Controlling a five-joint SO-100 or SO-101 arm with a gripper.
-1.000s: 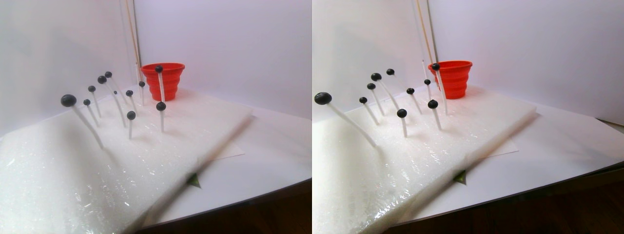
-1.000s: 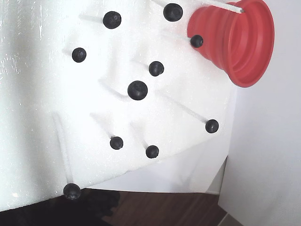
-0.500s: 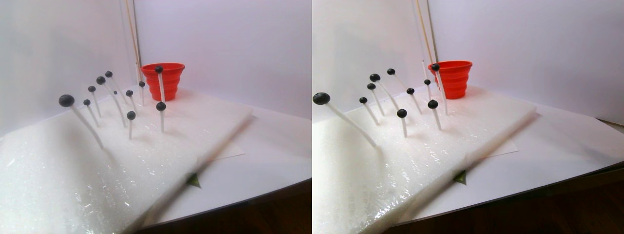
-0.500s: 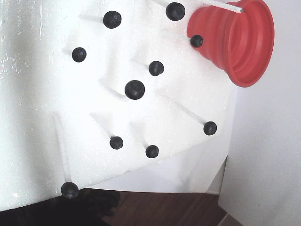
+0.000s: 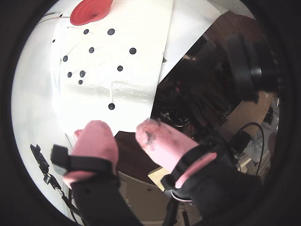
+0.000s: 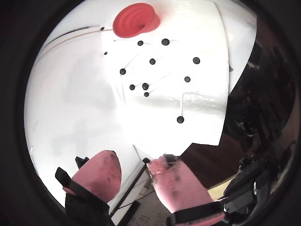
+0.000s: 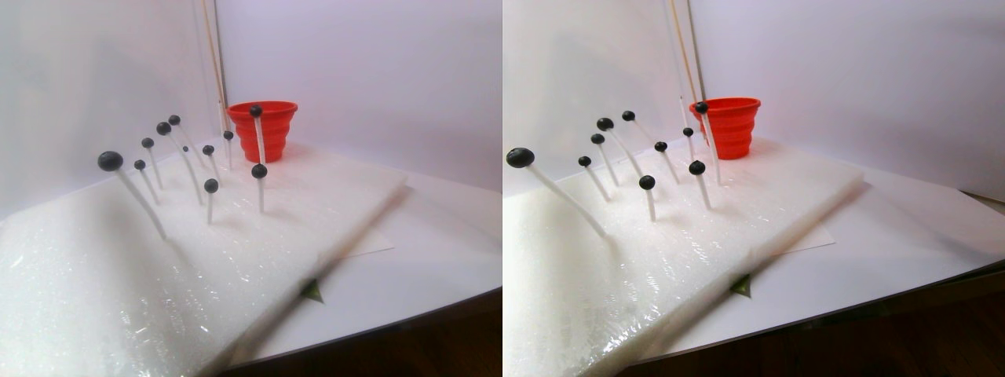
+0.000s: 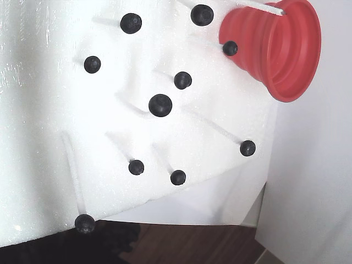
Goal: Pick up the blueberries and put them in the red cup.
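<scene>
Blueberries (image 7: 258,170) sit one apiece on the tips of thin white sticks (image 7: 142,202) stuck into a white foam sheet (image 7: 157,283), so each is held up in the air and nothing lies loose on the foam. In the stereo pair view about ten of them stand in a loose cluster, on sticks of differing height and lean, at the far left of the sheet. The red cup (image 7: 264,128) stands upright just behind them at the far edge, mouth open. One tall stick crosses in front of the cup, its berry about level with the rim.

The gripper (image 5: 123,136) hangs high and well apart from the berries, near the front edge of the foam, with its two pink padded fingers (image 5: 96,143) spread and nothing between them. In both wrist views the cup and berries show small and far up the frame.

Each berry looks small, round, light and matte, so grip should not be slippery, but a sphere can squirt out if pinched off-centre. They are probably soft, and a hard squeeze might crush one; the padded tips should help. The best hold seems to be across the berry's widest part, pads on opposite sides, clear of the stick below. Lifting straight along the stick should free it. The sticks look thin and springy, so a sideways nudge could bend one and flick its berry away. The nearest berry, on a long leaning stick at the left (image 7: 110,161), stands apart from the rest and looks easiest to reach.
</scene>
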